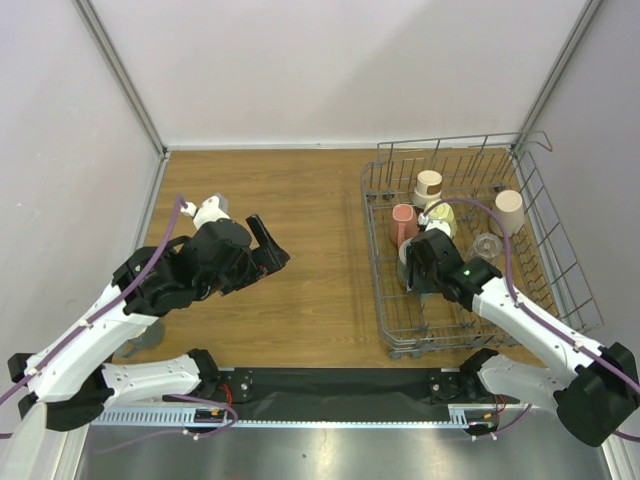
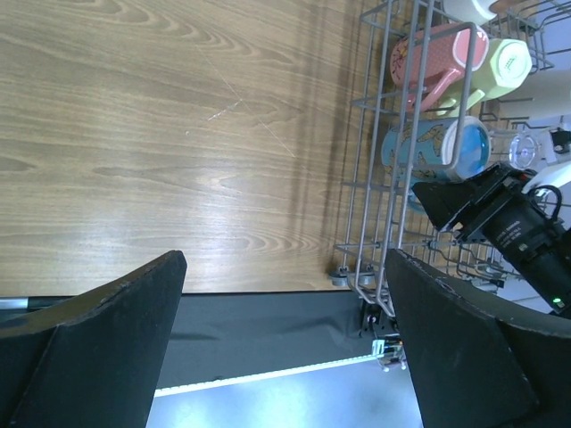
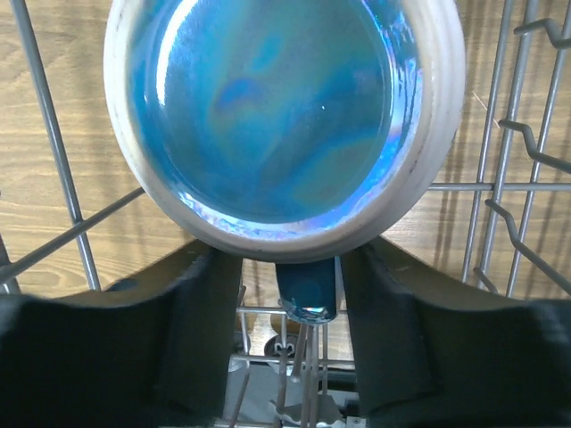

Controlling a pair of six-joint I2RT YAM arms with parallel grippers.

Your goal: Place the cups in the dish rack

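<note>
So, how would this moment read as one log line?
left gripper: open, empty, over table | right gripper: open, astride handle of blue mug | blue mug: inside dish rack

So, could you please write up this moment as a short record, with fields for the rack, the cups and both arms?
Dish rack: right side of the table, loaded
Cups in rack: blue mug, pink mug, yellow-cream mug, beige cup, second beige cup, clear glass
Right gripper: inside the rack, fingers parted either side of the blue mug's handle, gap visible
Left gripper: open, empty, over bare table left of the rack
</note>
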